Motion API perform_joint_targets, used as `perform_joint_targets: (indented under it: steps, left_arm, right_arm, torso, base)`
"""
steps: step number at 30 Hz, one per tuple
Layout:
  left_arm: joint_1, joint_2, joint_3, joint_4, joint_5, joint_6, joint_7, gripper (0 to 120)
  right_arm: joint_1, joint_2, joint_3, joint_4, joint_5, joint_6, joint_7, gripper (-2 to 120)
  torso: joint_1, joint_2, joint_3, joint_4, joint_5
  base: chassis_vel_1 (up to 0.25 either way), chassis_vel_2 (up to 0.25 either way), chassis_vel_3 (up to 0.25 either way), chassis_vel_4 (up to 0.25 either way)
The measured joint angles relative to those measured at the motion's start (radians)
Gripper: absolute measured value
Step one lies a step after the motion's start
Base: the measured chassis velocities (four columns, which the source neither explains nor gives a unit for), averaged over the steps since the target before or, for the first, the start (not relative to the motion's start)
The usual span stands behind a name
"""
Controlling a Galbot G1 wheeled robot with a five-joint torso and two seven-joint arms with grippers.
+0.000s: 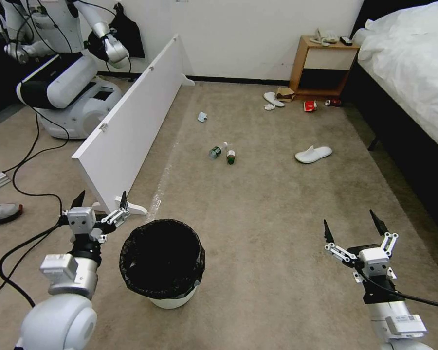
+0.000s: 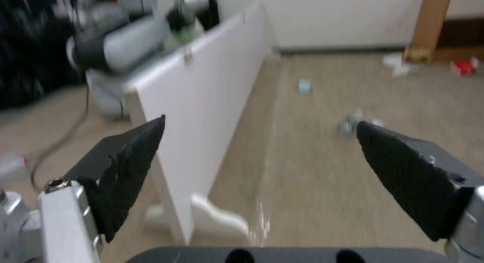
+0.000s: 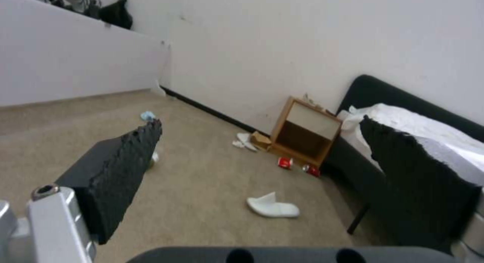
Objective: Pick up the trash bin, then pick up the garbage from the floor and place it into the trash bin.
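Right now both spread wide, grasping nothing: left claw just beside trash bin, right claw well apart.

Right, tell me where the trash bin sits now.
In the head view the trash bin stands upright on the carpet, low and left of centre, just beside the open left gripper and near the white board's foot.

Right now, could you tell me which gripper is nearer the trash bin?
Left. The left gripper hangs open just beside the trash bin, not touching it; the right gripper is open well off to its other side.
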Motion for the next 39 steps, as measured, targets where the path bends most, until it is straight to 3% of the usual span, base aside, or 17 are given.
perform_joint_targets:
  steps: [2, 4, 5, 7, 8, 9, 10, 13, 16, 19, 20, 22, 26, 30, 34, 39]
  left_arm:
    - [-0.003, 0.011, 0.003, -0.002, -0.032, 0.034, -0.016, 100]
    - [-0.014, 0.031, 0.009, -0.008, -0.113, 0.123, -0.051, 100]
    - [-0.014, 0.031, 0.009, -0.008, -0.113, 0.123, -0.051, 100]
    - [-0.035, 0.048, 0.016, -0.019, -0.234, 0.219, -0.087, 100]
    - [-0.035, 0.048, 0.016, -0.019, -0.234, 0.219, -0.087, 100]
    - [-0.047, 0.057, 0.02, -0.027, -0.313, 0.272, -0.118, 100]
    - [-0.047, 0.057, 0.02, -0.027, -0.313, 0.272, -0.118, 100]
    - [-0.07, 0.076, 0.022, -0.039, -0.433, 0.351, -0.172, 100]
    - [-0.081, 0.087, 0.022, -0.043, -0.481, 0.378, -0.195, 100]
    - [-0.135, 0.121, 0.024, -0.048, -0.685, 0.455, -0.292, 100]
    - [-0.135, 0.121, 0.024, -0.048, -0.685, 0.455, -0.292, 100]
    - [-0.169, 0.147, 0.026, -0.038, -0.789, 0.466, -0.345, 100]
    - [-0.184, 0.181, 0.025, -0.024, -0.862, 0.466, -0.38, 100]
    - [-0.202, 0.251, 0.007, -0.007, -0.966, 0.464, -0.437, 100]
    - [-0.21, 0.303, 0.0, 0.016, -1.018, 0.461, -0.461, 100]
    - [-0.219, 0.331, -0.001, 0.044, -1.072, 0.459, -0.49, 100]
  right_arm:
    - [0.002, 0.0, -0.001, -0.005, -0.004, 0.002, 0.0, 100]
    - [0.007, 0.0, -0.001, -0.016, -0.015, 0.004, 0.0, 100]
    - [0.007, 0.0, -0.001, -0.016, -0.015, 0.004, 0.0, 100]
    - [0.012, 0.0, -0.002, -0.027, -0.027, 0.006, 0.0, 100]
    - [0.012, 0.0, -0.002, -0.027, -0.027, 0.006, 0.0, 100]
    - [0.014, 0.0, -0.004, -0.034, -0.033, 0.008, 0.0, 100]
    - [0.014, 0.0, -0.004, -0.034, -0.033, 0.008, 0.0, 100]
    - [0.016, 0.0, -0.005, -0.045, -0.04, 0.012, 0.001, 100]
    - [0.016, 0.0, -0.005, -0.05, -0.042, 0.013, 0.002, 100]
    - [0.022, 0.0, -0.005, -0.07, -0.048, 0.02, 0.003, 100]
    - [0.022, 0.0, -0.005, -0.07, -0.048, 0.02, 0.003, 100]
    - [0.026, 0.0, -0.007, -0.083, -0.051, 0.021, 0.004, 100]
    - [0.03, 0.0, -0.008, -0.093, -0.052, 0.021, 0.005, 100]
    - [0.045, 0.0, -0.014, -0.123, -0.054, 0.023, 0.006, 100]
    - [0.056, 0.0, -0.018, -0.149, -0.055, 0.026, 0.011, 100]
    - [0.071, 0.0, -0.016, -0.17, -0.052, 0.026, 0.015, 100]
  torso:
    - [0.0, 0.0, 0.0, 0.0, 0.0001]
    - [0.0, 0.0, 0.0, 0.0, 0.0]
    - [0.0, 0.0, 0.0, 0.0, 0.0]
    - [0.0, 0.0, 0.0, -0.0001, 0.0]
    - [0.0, 0.0, 0.0, -0.0001, 0.0]
    - [0.0, 0.0, 0.0, -0.0001, 0.0]
    - [0.0, 0.0, 0.0, -0.0001, 0.0]
    - [0.0, 0.0, 0.0, -0.0001, 0.0]
    - [0.0, 0.0, 0.0, 0.0, 0.0]
    - [0.0, 0.0, 0.0, -0.0001, 0.0001]
    - [0.0, 0.0, 0.0, -0.0001, 0.0001]
    - [0.0, 0.0, 0.0, -0.0001, 0.0]
    - [0.0, 0.0, 0.0, 0.0, 0.0]
    - [0.0, 0.0, 0.0, -0.0001, 0.0001]
    - [0.0, 0.0, 0.0, -0.0001, 0.0]
    - [0.0, 0.0, 0.0, 0.0, -0.0001]
  base:
    - [0.0, 0.0, 0.0, 0.0]
    - [0.0, 0.0, 0.0, 0.0]
    - [0.0, 0.0, 0.0, 0.0]
    - [0.0, 0.0, 0.0, 0.0]
    - [0.0, 0.0, 0.0, 0.0]
    - [0.0, 0.0, 0.0, 0.0]
    - [0.0, 0.0, 0.0, 0.0]
    - [0.0, 0.0, 0.0, 0.0]
    - [0.0, 0.0, 0.0, 0.0]
    - [0.0, 0.0, 0.0, 0.0]
    - [0.0, 0.0, 0.0, 0.0]
    - [0.0, 0.0, 0.0, 0.0]
    - [0.0, 0.0, 0.0, 0.0]
    - [0.0, 0.0, 0.0, 0.0]
    - [0.0, 0.0, 0.0, 0.0]
    - [0.0, 0.0, 0.0, 0.0]
